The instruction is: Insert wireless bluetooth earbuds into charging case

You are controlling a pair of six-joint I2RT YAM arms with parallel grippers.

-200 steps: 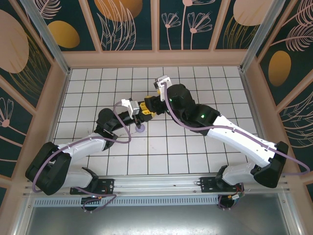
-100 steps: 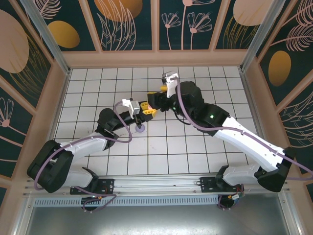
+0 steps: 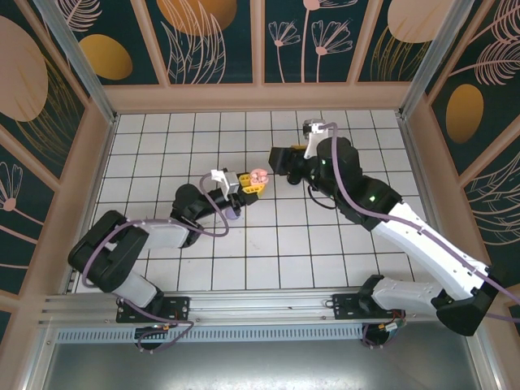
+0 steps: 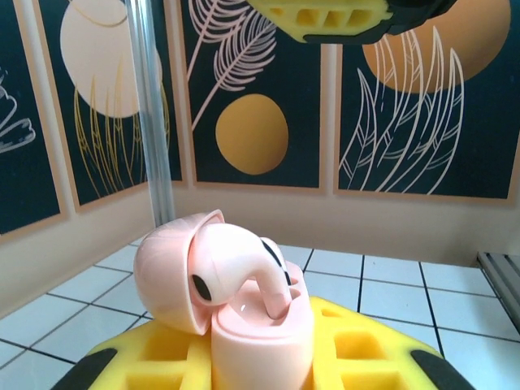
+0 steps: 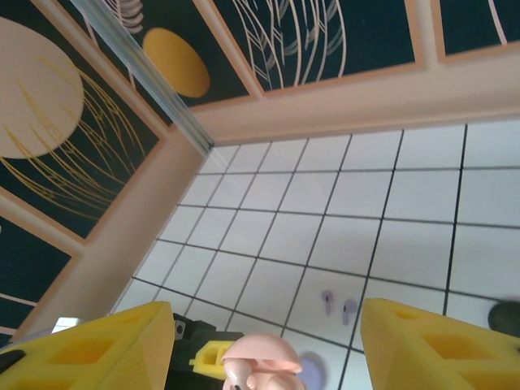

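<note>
Left gripper [image 3: 246, 180] jaws were closed down to the width of the pink charging case [image 4: 260, 349], one yellow finger pressed on each side of its body. The case was upright with its lid [image 4: 166, 276] flipped open. A pink earbud [image 4: 244, 260] sat in the case, stem down in a slot and head leaning toward the lid. It looked tilted, so probably not fully seated. I couldn't tell whether the second slot was filled.

Right gripper [image 5: 266, 317] jaws were spread wide with nothing between them. It hung above the held case, a bit toward the table's far right corner and apart from it. The case lid showed low in the right wrist view, below the gap between the fingers.

The held case was over the middle of the table [image 3: 325, 244], slightly toward the far edge and lifted off the tiles.

Progress, as a judgement: the pink pair was partly done, with one bud in and maybe needing a push. The lilac earbuds [image 5: 327, 301] lay loose on the table just beside a lilac disc [image 5: 313, 378], near the held case and toward the near edge, not in any case. So that pair was left, plus closing the pink lid.
</note>
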